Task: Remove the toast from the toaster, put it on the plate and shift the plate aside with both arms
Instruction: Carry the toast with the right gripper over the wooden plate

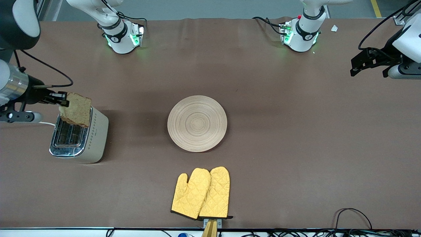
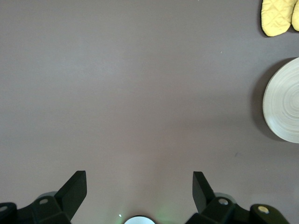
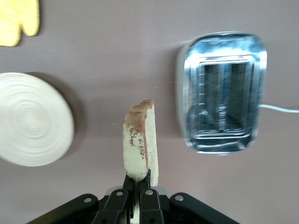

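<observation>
Robot lab: bolted arm bases (image 1: 123, 38), cabled, brown-covered table (image 1: 296, 131).

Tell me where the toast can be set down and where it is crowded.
The round beige wooden plate is bare. Brown cloth lies bare between it and the silver toaster, and from it toward the waiting, open left gripper. Tighter: the strip between plate and yellow quilted oven mitts. The right gripper holds the brown speckled toast slice over the toaster.

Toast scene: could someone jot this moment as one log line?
right gripper: shut on toast over toaster | left gripper: open, waiting over bare table | plate: empty, mid-table
</observation>
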